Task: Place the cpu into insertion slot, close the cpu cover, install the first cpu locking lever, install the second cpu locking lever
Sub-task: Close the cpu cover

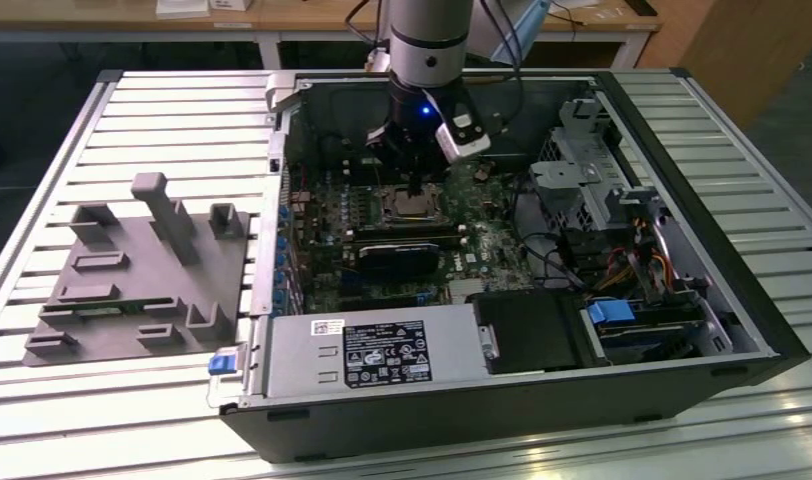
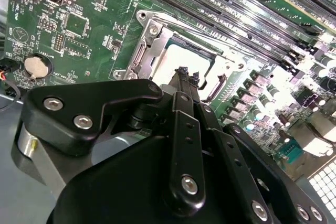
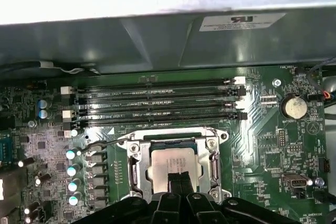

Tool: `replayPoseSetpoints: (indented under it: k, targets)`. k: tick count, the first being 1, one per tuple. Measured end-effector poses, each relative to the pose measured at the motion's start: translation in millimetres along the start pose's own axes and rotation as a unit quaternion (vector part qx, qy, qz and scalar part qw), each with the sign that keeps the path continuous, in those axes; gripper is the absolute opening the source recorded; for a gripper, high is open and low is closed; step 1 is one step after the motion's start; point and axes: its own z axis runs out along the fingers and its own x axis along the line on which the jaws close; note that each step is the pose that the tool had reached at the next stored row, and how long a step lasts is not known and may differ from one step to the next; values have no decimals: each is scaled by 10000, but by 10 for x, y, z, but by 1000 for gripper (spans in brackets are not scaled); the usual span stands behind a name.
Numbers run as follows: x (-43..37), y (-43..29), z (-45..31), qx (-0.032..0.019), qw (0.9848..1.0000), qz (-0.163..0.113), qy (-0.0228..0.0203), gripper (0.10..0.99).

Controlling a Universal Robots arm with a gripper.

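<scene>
Gripper [image 2: 185, 75] pinched closed, tips over cpu [image 3: 169, 162] on mobo [image 3: 262, 145]; exterior view adds grey jig [image 1: 126, 290] beside case [image 1: 513, 420].

cpu [image 3: 175, 165]: flat silvery-tan square, seated level in insertion slot [image 3: 173, 143], just beside memory slots [image 3: 157, 106]. cpu cover [image 3: 134, 161]: silvery frame, lies flat around chip. Thin wire locking lever [image 3: 102, 144] juts out from cover's corner.

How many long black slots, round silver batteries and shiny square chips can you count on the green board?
long black memory slots: 4
round battery: 1
cpu: 1
Total: 6
</scene>
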Motion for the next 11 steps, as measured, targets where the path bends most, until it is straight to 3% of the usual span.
replayPoseSetpoints:
  k: [11]
  targets:
    - [-1,2,-78,-3,10000,3,-13,102]
